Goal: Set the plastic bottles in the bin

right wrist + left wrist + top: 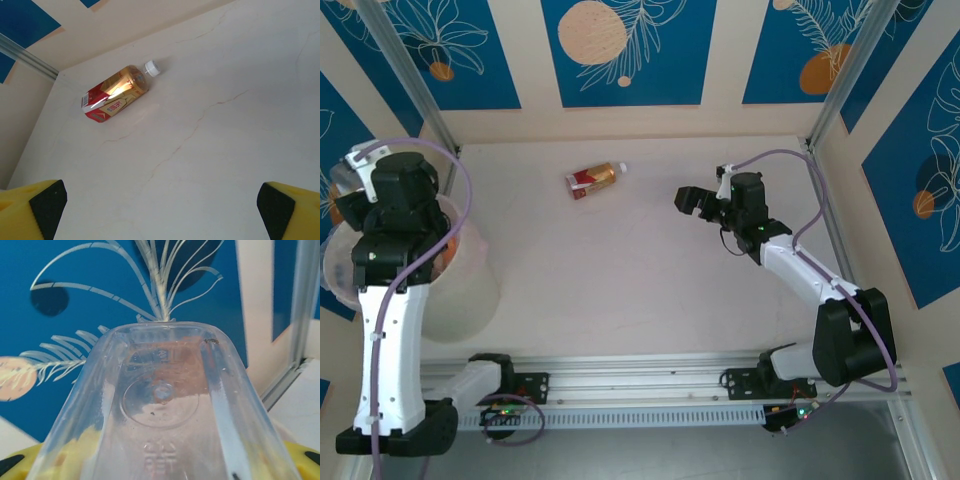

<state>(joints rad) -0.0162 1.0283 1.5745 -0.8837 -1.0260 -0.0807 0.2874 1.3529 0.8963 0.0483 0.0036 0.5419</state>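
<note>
While the left end effector [160, 462] gripped a clear bottle [160, 400] above the bin [470, 290] at the frame's left, one red-and-gold-labelled bottle [593, 180] with a white cap lay on the table [650, 290] at upper centre, so the job looked nearly finished. The right end effector [688, 200], jaws wide apart, faced it. Label writing and the base's moulded marks were too small to read.

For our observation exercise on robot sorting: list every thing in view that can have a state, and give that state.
Red-labelled bottle: lying on its side on the table, cap on.
Clear bottle: gripped between the left fingers.
Right fingers: open, empty.
Bin: upright, open-topped.
</note>
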